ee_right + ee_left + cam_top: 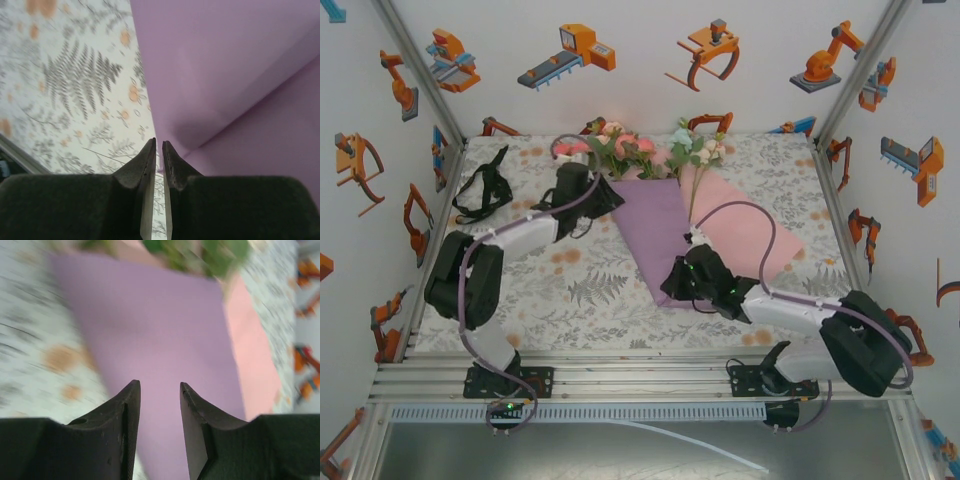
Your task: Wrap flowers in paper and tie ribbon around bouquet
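Lying flat on the table (580, 290), the paper (655, 230) shows its lilac face as a long wedge, with a pink fold (745, 225) spread along its right side. The flowers (640, 150) sit at the paper's far end, blooms and leaves past the far edge and stalks running in under the sheet. The ribbon (483, 185) is heaped in black loops well to the paper's left, apart from everything else.

The left gripper (612, 197) is at the paper's far-left edge, just short of the leaves. Its wrist view is blurred, but the two fingers (131, 400) plainly stand apart with a moderate gap. Only the lilac sheet is seen through that gap, and nothing is held. The tips do not touch the paper.

The right gripper (672, 283) is at the paper's near tip, on its left edge. Its fingers (147, 162) are almost together, with only a thin slit between them. The tips meet the sheet just where the lilac edge crosses onto the fern-print table and a crease runs off to the right. The printed table shows through the slit, so no bit of the thin paper is pinched inside. The tips are on or right at the paper's edge.
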You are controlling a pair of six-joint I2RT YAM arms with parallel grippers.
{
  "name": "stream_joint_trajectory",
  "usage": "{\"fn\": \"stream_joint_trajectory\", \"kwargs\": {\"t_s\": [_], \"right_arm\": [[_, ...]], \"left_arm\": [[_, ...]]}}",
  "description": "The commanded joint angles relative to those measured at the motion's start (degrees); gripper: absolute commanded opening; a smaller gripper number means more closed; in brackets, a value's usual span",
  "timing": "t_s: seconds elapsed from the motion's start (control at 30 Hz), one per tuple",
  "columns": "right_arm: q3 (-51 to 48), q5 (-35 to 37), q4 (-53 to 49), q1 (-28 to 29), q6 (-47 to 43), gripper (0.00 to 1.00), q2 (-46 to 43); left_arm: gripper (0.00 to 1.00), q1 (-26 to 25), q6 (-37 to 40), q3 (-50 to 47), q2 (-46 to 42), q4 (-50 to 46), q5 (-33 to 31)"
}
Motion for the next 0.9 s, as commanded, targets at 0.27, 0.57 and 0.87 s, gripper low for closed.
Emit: {"fn": "stream_joint_trajectory", "kwargs": {"t_s": [0.27, 0.57, 0.87], "right_arm": [[3.4, 2.8, -29.8, -25.3, 1.9, 0.52, -21.1], [8.8, -1.0, -33.1, -53.3, -5.7, 0.84, -8.5], [13.1, -2.1, -28.4, -56.5, -9.1, 0.83, 6.2]], "left_arm": [[0.37, -16.2, -4.9, -1.5, 6.0, -2.8, 7.6], [0.36, -16.9, -4.9, 1.5, 13.1, -0.6, 9.7], [0.34, -16.3, -8.6, 1.6, 16.7, -2.0, 12.0]]}}
